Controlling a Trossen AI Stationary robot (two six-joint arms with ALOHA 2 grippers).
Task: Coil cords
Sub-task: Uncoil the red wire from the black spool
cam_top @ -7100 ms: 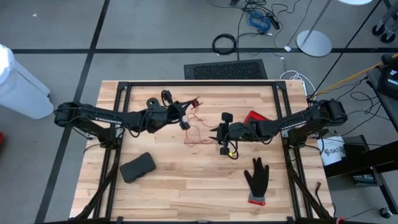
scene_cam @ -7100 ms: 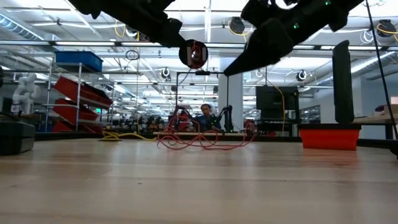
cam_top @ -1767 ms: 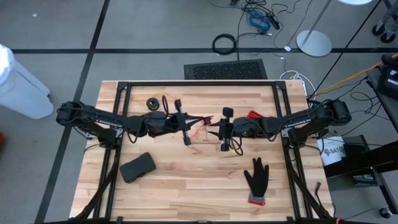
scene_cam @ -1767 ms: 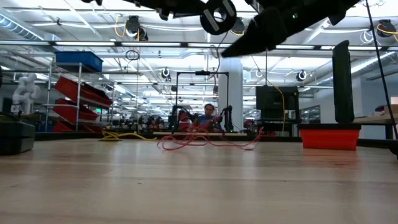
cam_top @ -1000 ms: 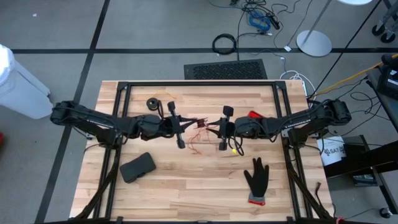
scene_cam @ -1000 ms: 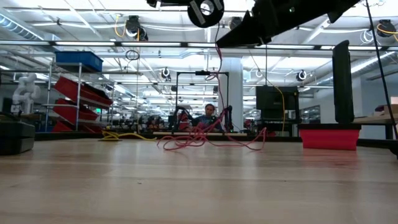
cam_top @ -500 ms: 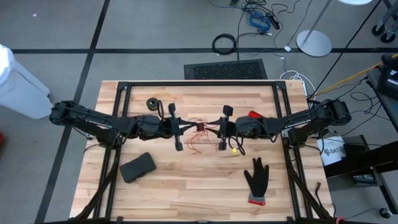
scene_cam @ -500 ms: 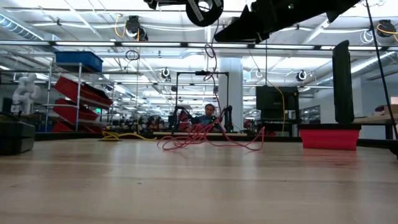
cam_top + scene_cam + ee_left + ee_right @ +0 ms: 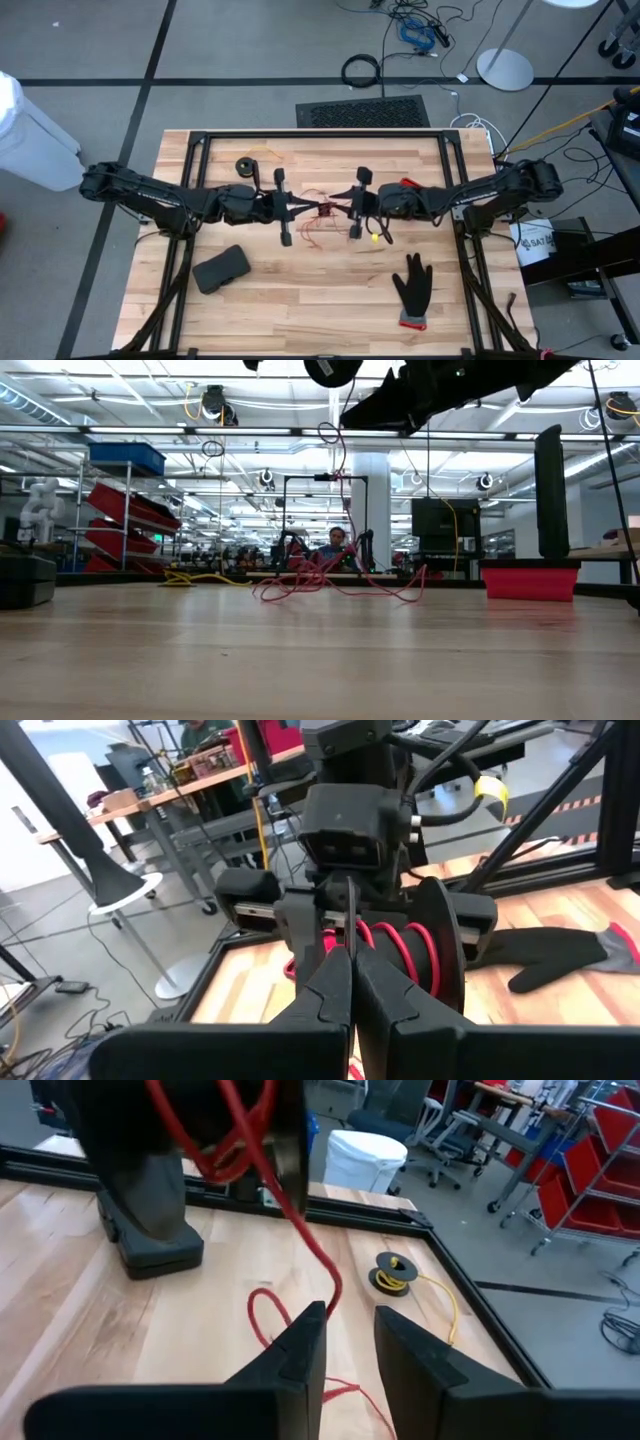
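- Where's the red cord (image 9: 300, 1220)?
- Part-wound on the spool (image 9: 440, 945), aloft mid-desk (image 9: 300, 290). We read the left fingers (image 9: 325, 1000) as pinched shut on it.
- Right fingers (image 9: 295, 1355)?
- Narrow gap, facing the spool. Cord drops between them to slack below. We'd guess right feeds.

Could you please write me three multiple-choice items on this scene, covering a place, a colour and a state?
1. Where does the black glove lie?
A. On the table, on the right arm's side
B. Inside a red bin
C. On the floor

2. What colour is the cord wound on the spool?
A. Blue
B. White
C. Red

3. How is the left gripper?
A. Wide open
B. Shut
C. Out of every view

Answers:
1 A: the high view shows it flat on the wood, on that side.
2 C: the left wrist view shows the red cord in turns around it.
3 B: its fingers meet in the left wrist view.
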